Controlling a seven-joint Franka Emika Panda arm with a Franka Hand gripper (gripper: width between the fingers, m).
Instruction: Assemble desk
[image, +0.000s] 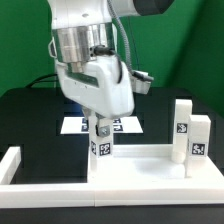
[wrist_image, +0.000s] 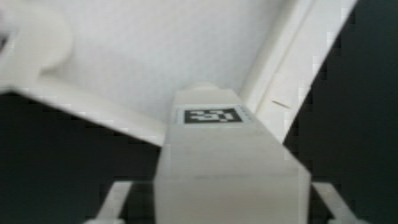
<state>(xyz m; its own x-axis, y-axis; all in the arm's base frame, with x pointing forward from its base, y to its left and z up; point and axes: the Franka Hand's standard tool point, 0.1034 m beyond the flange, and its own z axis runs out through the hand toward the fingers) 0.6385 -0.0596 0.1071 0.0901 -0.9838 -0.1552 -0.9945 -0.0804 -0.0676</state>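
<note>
My gripper (image: 100, 127) is shut on the top of a white leg block (image: 100, 143), which it holds upright with its tag facing the camera. The block's lower end meets the left corner of the flat rimmed tabletop panel (image: 145, 165). I cannot tell whether it is seated there. In the wrist view the same leg block (wrist_image: 217, 150) fills the space between my fingers (wrist_image: 119, 198), with the panel (wrist_image: 169, 50) and its rim beyond it. Two more leg blocks (image: 183, 125) (image: 199, 143) stand upright at the panel's right end.
The marker board (image: 125, 125) lies on the black table just behind my gripper. A long low white border wall (image: 20, 165) runs along the exterior view's left and front edge. A green backdrop closes off the rear.
</note>
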